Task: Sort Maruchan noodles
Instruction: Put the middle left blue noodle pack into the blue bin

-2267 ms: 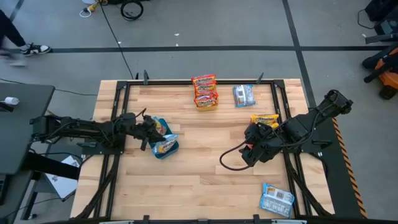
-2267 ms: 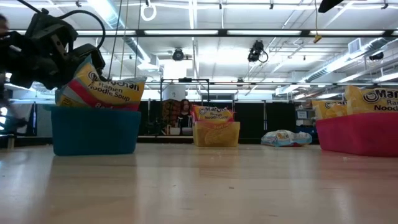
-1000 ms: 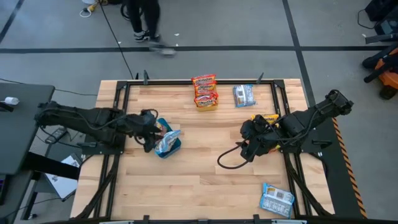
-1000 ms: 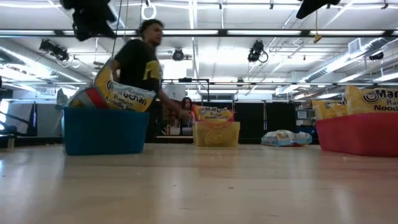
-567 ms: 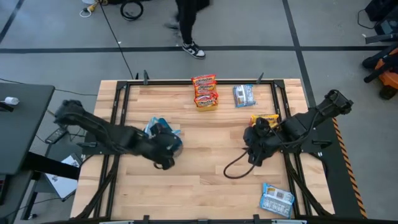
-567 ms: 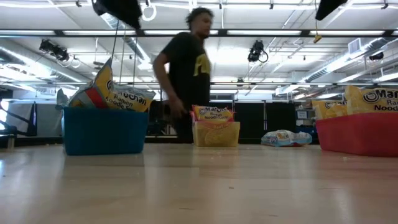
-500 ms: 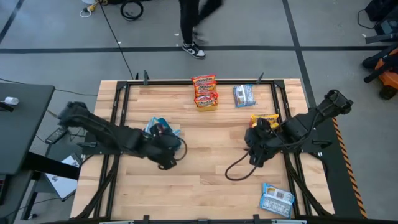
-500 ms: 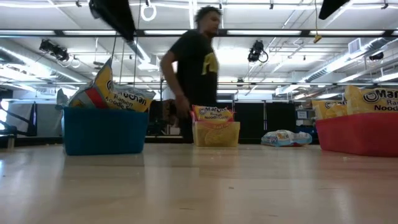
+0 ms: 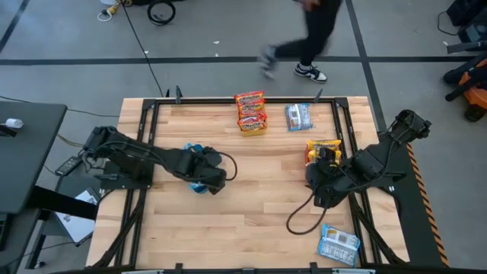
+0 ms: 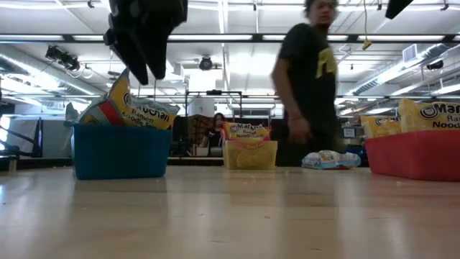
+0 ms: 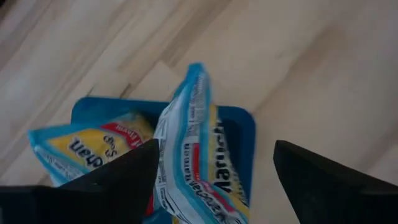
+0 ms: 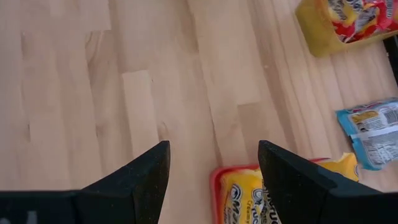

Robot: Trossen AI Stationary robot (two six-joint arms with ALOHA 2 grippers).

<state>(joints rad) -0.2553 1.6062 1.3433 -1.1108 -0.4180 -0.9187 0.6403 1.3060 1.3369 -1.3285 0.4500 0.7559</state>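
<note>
Wooden table (image 9: 251, 205), person (image 10: 309, 86) passing behind. Three bins; blue bin (image 10: 118, 150) holds perhaps two packets (image 11: 186, 162). Left gripper (image 9: 215, 179) above it, fingers apart; right gripper (image 9: 323, 196) likewise apart, empty.

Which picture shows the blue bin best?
The low view: the blue bin stands whole, side-on, with packets sticking out. The left wrist view shows only its rim around the packets. In the high view the left arm mostly covers it. The right wrist view misses it.

Legible: "Ramen Noodle Soup" on packets (image 10: 133, 109) in blue bin (image 10: 118, 151); partial "Ma… Ra…" on packet (image 10: 430, 115) in red bin (image 10: 413, 155). Also "Maruchan" on packets in blue bin, and most of it on packet in yellow bin.
</note>
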